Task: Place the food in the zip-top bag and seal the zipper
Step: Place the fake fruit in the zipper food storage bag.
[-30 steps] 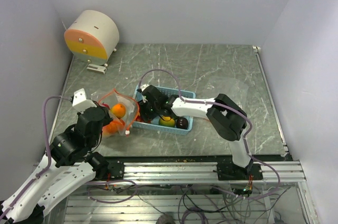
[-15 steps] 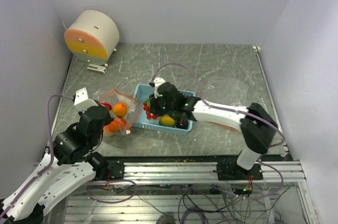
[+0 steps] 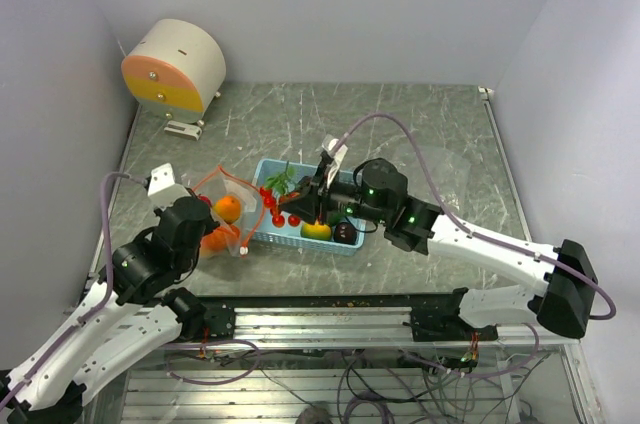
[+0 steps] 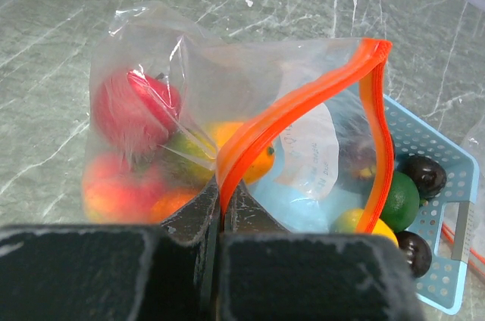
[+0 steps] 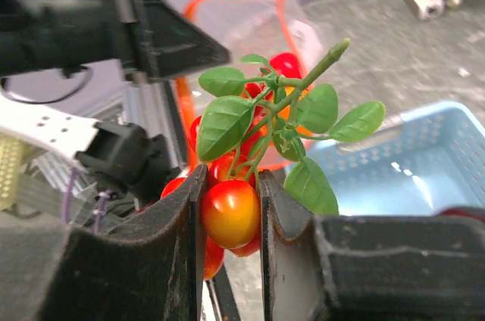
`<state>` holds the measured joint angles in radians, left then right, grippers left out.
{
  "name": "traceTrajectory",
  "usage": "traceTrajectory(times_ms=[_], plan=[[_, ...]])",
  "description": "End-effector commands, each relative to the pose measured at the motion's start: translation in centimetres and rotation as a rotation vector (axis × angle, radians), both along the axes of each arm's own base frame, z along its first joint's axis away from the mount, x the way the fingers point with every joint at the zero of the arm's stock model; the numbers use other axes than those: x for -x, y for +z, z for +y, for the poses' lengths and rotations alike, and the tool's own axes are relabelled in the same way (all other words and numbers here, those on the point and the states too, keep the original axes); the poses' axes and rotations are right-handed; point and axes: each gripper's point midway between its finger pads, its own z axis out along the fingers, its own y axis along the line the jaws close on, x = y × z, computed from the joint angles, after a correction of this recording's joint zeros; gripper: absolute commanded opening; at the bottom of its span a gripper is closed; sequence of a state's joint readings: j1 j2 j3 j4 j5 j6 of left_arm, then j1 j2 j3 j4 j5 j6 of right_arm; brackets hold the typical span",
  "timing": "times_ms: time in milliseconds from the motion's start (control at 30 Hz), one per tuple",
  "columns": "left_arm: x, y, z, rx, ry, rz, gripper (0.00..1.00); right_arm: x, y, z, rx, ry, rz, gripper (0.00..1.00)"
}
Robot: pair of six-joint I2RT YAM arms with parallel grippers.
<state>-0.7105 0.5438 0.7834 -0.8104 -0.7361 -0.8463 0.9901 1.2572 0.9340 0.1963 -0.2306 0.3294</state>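
The clear zip-top bag (image 3: 222,206) with an orange zipper stands open left of the basket. It holds a red apple (image 4: 135,107), a peach (image 4: 114,194) and an orange piece (image 4: 254,156). My left gripper (image 4: 221,198) is shut on the bag's zipper edge (image 4: 292,105). My right gripper (image 5: 231,185) is shut on a cluster of red cherry tomatoes (image 5: 229,213) with green leaves, held above the basket's left part, near the bag mouth (image 3: 282,199). A green piece (image 4: 399,200), a yellow-green one (image 3: 316,230) and dark purple ones (image 3: 345,234) lie in the basket.
The light blue basket (image 3: 357,244) sits mid-table. A round beige, orange and yellow device (image 3: 175,66) stands at the back left. A second clear bag (image 3: 440,166) lies to the right. White walls close in the table; a metal rail (image 3: 380,322) runs along the near edge.
My right gripper has lifted the cherry tomato cluster out of the basket and its arm has swung out to the right. My left gripper still holds the bag in place.
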Motion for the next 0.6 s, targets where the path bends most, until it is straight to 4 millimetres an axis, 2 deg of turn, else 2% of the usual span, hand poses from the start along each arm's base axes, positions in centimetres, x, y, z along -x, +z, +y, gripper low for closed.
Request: traceTrajectory(times_ms=[0, 67, 167, 400, 567], plan=[[-0.5, 0.0, -0.5, 0.01, -0.001, -0.009, 0.07, 3.0, 2.0, 2.0, -0.067, 0.157, -0.071, 0.0], [-0.6, -0.1, -0.6, 0.009, -0.004, -0.006, 0.07, 3.5, 1.7, 3.4, -0.053, 0.168, -0.086, 0.0], [-0.6, 0.0, -0.7, 0.007, -0.007, -0.005, 0.07, 3.0, 1.0, 5.4, -0.013, 0.147, -0.106, 0.0], [-0.4, 0.4, -0.5, 0.011, -0.012, -0.015, 0.07, -1.5, -1.2, 7.9, 0.079, -0.048, -0.169, 0.0], [-0.4, 0.3, -0.6, 0.012, -0.017, -0.009, 0.07, -3.1, -3.2, 9.4, 0.152, -0.108, -0.2, 0.0]])
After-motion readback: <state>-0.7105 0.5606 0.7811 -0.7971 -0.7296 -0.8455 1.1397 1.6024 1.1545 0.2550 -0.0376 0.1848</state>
